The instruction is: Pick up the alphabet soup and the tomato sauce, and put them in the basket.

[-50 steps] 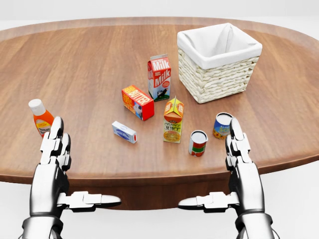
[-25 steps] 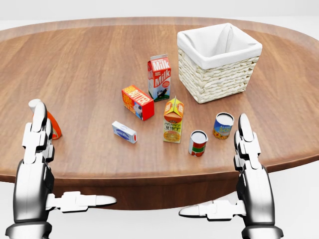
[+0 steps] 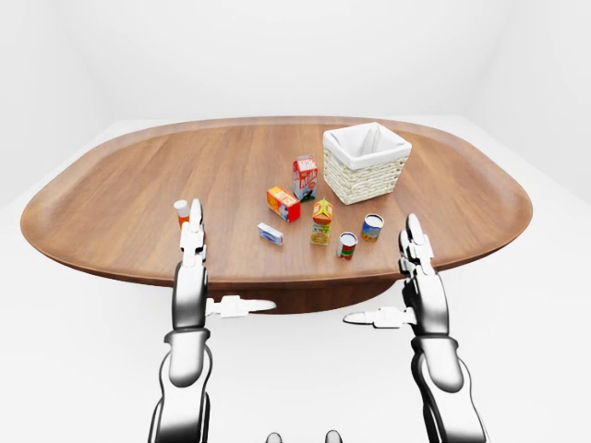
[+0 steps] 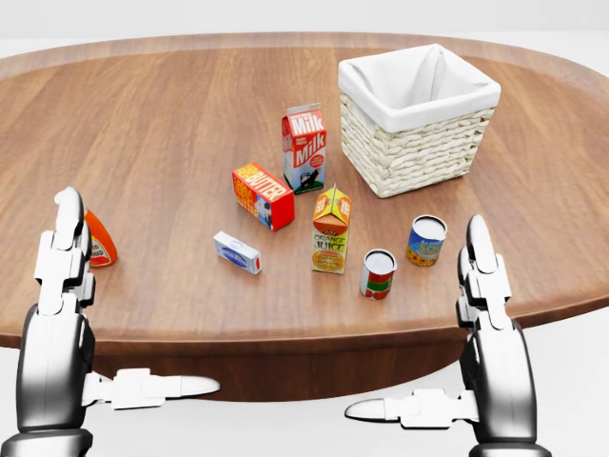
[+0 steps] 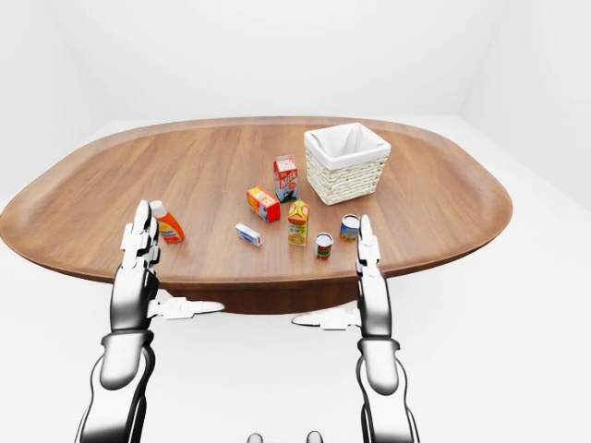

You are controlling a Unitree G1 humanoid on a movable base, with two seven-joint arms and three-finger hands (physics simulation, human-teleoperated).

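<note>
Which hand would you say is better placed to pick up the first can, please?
Probably the right hand: the two cans stand just to its left in the head view, while the left hand is by the orange bottle.

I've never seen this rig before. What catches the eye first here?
Two silver hands, left hand and right hand, rise open at the head view's bottom corners. Between them small groceries dot the oval wooden table, and a white-lined wicker basket sits at upper right.
</note>
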